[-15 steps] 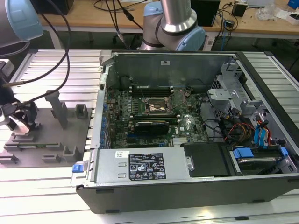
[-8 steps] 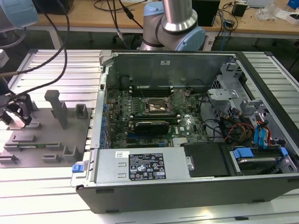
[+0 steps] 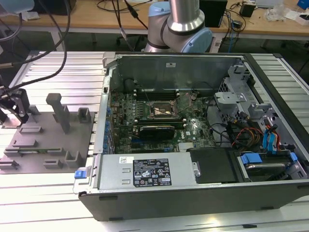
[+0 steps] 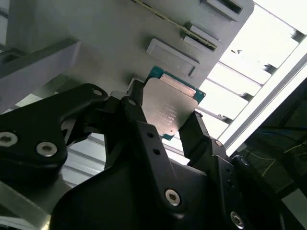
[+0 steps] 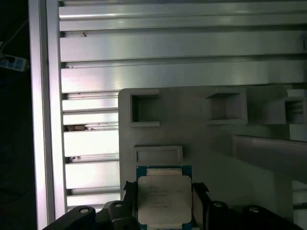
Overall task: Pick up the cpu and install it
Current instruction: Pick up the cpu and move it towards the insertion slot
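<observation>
The cpu (image 4: 170,103) (image 5: 164,201) is a thin square chip with a silvery top and a green edge. My gripper (image 4: 165,112) (image 5: 164,188) is shut on it, with one black finger pressed against each of two opposite sides. The chip sits just over the grey plastic tray (image 5: 201,134) (image 4: 96,28), beside a shallow rectangular recess (image 5: 158,154). In the exterior view the gripper (image 3: 19,110) hangs over the tray (image 3: 48,140) at the exterior view's left. The motherboard socket (image 3: 161,110) stands open inside the computer case (image 3: 193,145), far from the gripper.
Several grey posts (image 3: 60,111) and blocks rise from the tray. The open case holds a power supply (image 3: 149,171), drive bays (image 3: 270,164) and cables. Ribbed aluminium table slats (image 5: 182,48) surround the tray. A workbench with cables (image 3: 116,9) runs along the back.
</observation>
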Tool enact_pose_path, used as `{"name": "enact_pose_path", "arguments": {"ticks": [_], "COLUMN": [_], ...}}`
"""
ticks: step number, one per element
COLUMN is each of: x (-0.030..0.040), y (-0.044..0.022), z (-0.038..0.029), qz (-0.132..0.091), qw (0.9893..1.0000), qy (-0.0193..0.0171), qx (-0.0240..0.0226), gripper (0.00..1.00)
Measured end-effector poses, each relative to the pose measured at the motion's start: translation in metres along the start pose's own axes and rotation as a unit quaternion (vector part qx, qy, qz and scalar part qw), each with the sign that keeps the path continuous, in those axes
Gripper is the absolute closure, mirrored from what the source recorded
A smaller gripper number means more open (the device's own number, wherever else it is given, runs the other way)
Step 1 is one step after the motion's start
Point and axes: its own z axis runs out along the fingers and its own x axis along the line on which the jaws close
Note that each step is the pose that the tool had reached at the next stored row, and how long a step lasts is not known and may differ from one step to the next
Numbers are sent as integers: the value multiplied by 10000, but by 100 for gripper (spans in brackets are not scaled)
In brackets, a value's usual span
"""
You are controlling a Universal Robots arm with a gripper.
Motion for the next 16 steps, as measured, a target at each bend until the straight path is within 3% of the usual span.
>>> {"name": "enact_pose_path", "arguments": {"ticks": [4,8,16], "x": [-2,-7,-12], "y": [2,7,11], "z": [-51,-159,-288], "qz": [0,0,0], "qw": [10000,10000,10000], "qy": [0,0,-2], "qx": [0,0,0], "gripper": [45,45,45]}}
